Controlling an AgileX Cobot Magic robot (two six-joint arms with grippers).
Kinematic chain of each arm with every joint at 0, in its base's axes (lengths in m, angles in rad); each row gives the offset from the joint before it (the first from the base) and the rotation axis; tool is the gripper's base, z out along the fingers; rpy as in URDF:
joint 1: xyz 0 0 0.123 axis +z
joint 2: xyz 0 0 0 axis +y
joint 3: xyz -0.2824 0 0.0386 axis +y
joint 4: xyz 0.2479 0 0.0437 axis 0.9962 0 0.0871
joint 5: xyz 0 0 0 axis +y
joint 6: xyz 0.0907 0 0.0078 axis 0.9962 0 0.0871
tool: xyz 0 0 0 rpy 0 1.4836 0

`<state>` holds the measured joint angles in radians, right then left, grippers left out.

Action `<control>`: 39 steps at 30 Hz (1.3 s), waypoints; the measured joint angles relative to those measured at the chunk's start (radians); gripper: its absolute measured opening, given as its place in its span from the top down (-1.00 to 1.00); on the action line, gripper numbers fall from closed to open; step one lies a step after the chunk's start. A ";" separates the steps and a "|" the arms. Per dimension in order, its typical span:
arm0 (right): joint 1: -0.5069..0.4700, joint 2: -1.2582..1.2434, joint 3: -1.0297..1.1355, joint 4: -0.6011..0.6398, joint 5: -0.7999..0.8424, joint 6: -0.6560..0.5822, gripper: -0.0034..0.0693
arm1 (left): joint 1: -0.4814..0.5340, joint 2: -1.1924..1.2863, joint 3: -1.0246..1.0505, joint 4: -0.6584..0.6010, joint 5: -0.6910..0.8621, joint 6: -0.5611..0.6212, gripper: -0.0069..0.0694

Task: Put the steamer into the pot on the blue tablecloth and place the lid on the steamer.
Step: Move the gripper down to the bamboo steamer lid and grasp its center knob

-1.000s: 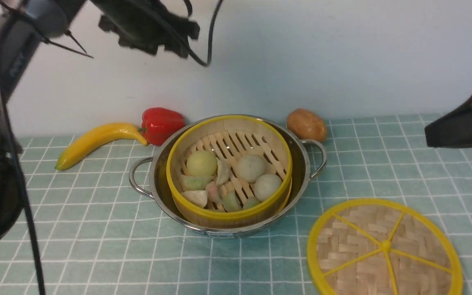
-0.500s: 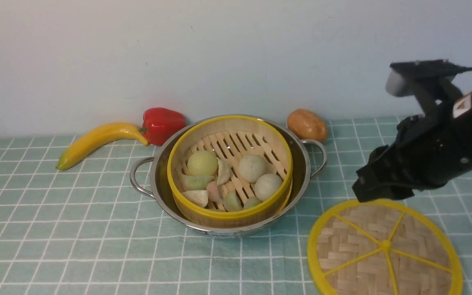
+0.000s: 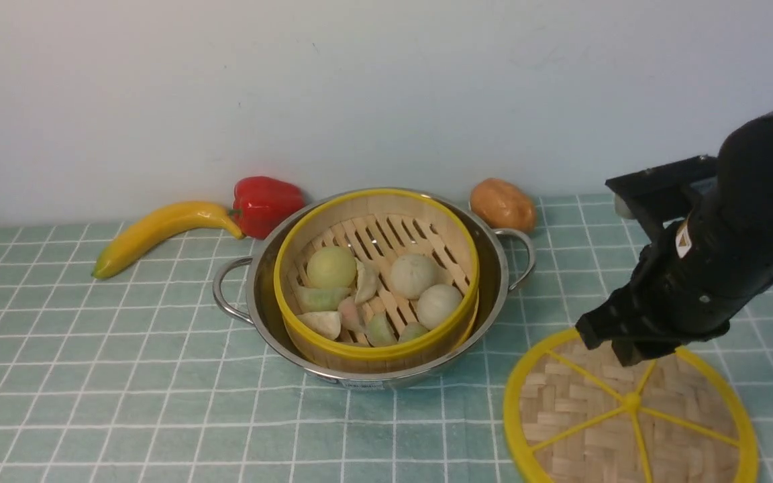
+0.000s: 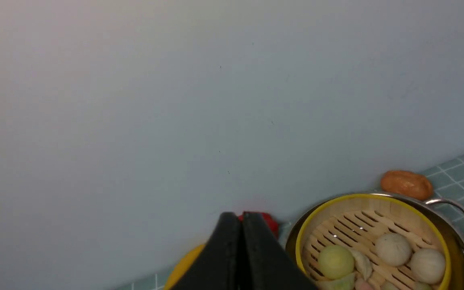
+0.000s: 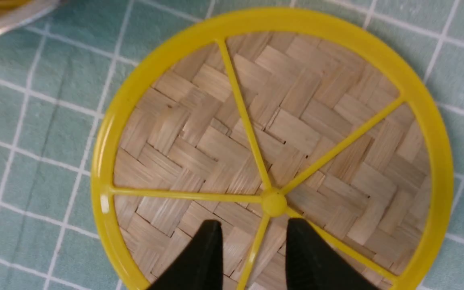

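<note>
The steamer, a bamboo basket with yellow rims holding pale buns and dumplings, sits inside the steel pot on the blue tablecloth. The lid, a woven disc with yellow rim and spokes, lies flat on the cloth at the front right. My right gripper is open above the lid, its fingers straddling one spoke just short of the hub; in the front view it shows over the lid's far edge. My left gripper is shut, empty, raised left of the pot and steamer.
A yellow banana and a red pepper lie behind the pot to the left. A brown potato lies behind it to the right. A pale wall closes the back.
My left arm has drawn back out of the front view. My right arm has swung in from the right edge and come down over the lid's far side.
</note>
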<state>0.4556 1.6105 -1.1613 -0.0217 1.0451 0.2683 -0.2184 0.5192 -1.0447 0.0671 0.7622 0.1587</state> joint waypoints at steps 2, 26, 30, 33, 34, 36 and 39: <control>0.001 0.028 0.000 0.000 0.000 0.000 0.25 | 0.000 -0.083 0.144 0.000 -0.059 -0.031 0.88; 0.001 0.228 -0.003 -0.050 -0.019 0.039 0.27 | 0.000 -0.201 0.313 -0.028 -0.071 -0.088 0.87; 0.001 0.228 -0.006 -0.070 -0.019 0.045 0.49 | 0.000 -0.201 0.313 -0.030 -0.071 -0.088 0.87; 0.001 0.204 -0.009 -0.099 0.047 0.048 0.50 | 0.000 -0.201 0.313 -0.030 -0.071 -0.088 0.87; 0.001 0.183 -0.016 -0.114 0.082 0.048 0.50 | 0.000 -0.201 0.313 -0.030 -0.071 -0.088 0.87; 0.001 0.139 -0.047 -0.133 0.148 0.048 0.50 | 0.000 -0.201 0.313 -0.030 -0.070 -0.088 0.87; 0.001 0.061 -0.141 -0.138 0.178 0.046 0.50 | 0.000 -0.202 0.313 -0.030 -0.070 -0.088 0.87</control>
<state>0.4568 1.6719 -1.3023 -0.1598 1.2230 0.3141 -0.2184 0.3172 -0.7316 0.0369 0.6921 0.0709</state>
